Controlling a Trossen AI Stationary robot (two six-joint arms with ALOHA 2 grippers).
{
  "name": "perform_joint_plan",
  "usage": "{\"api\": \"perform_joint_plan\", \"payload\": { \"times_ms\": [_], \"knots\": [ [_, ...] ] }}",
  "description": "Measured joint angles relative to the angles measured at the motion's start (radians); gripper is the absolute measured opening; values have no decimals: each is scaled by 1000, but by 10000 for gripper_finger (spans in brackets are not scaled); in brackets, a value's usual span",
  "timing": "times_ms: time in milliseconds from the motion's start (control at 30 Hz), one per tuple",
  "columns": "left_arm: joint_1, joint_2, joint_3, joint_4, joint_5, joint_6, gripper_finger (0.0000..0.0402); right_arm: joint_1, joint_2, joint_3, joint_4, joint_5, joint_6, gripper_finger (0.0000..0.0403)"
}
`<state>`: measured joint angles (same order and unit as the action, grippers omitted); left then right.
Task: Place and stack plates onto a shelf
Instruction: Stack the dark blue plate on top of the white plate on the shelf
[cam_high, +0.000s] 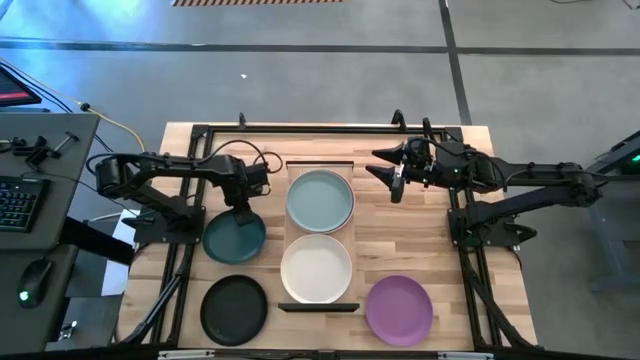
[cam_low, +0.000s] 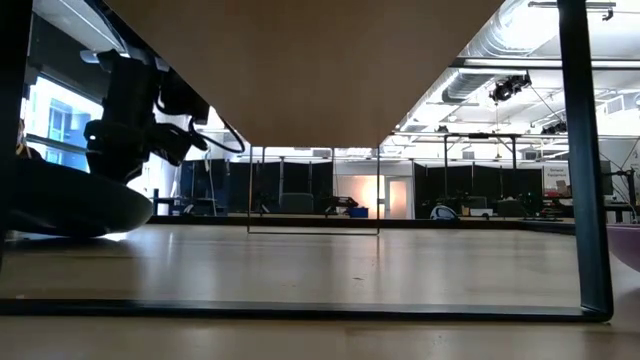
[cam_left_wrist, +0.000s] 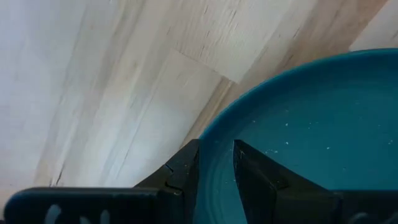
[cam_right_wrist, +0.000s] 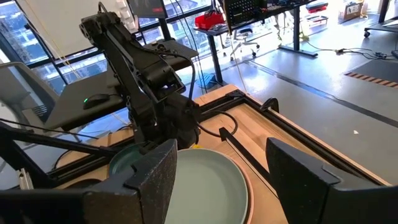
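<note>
The dark teal plate (cam_high: 233, 240) lies left of the shelf (cam_high: 320, 166), a pale board with dark end trim. My left gripper (cam_high: 243, 212) is part open around its far rim. On the shelf sit the pale blue-green plate (cam_high: 320, 200) and, nearer, the white plate (cam_high: 316, 268). A pink rim (cam_right_wrist: 247, 186) shows under the pale blue-green plate. The black plate (cam_high: 234, 308) and the purple plate (cam_high: 399, 308) rest on the tabletop near its front edge. My right gripper (cam_high: 393, 178) hangs open in the air, right of the pale blue-green plate (cam_right_wrist: 205, 186). My left gripper straddles the dark teal plate's far rim (cam_left_wrist: 214, 140), one finger (cam_left_wrist: 183, 171) outside the rim and one finger (cam_left_wrist: 261, 183) inside the bowl. The fingers come from above, slanting down from the far side. Whether the plate is off the tabletop does not show.
A black metal frame (cam_high: 460, 215) runs along both sides of the slatted tabletop, with the arm bases on it. Bare wood (cam_high: 400, 235) lies between the shelf and the right frame. A desk with a keyboard (cam_high: 15, 200) stands beyond the table's left edge.
</note>
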<state>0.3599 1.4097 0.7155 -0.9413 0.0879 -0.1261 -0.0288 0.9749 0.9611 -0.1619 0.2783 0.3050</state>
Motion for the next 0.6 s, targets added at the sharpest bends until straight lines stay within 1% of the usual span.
{"api": "perform_joint_plan", "payload": {
  "times_ms": [133, 333, 467, 600],
  "knots": [
    [0, -2, 4, -6, -1, -2, 85, 0, 0, 0, -7, 0, 0, 228],
    [0, -2, 66, -2, -23, 8, 85, 0, 0, 0, -18, -1, 0, 228],
    [0, -2, 89, -1, -34, 69, 85, 0, 0, 0, -18, -1, 0, 228],
    [0, 0, 89, 0, -51, 171, 85, 0, 0, 0, -18, -1, 0, 228]
  ]
}}
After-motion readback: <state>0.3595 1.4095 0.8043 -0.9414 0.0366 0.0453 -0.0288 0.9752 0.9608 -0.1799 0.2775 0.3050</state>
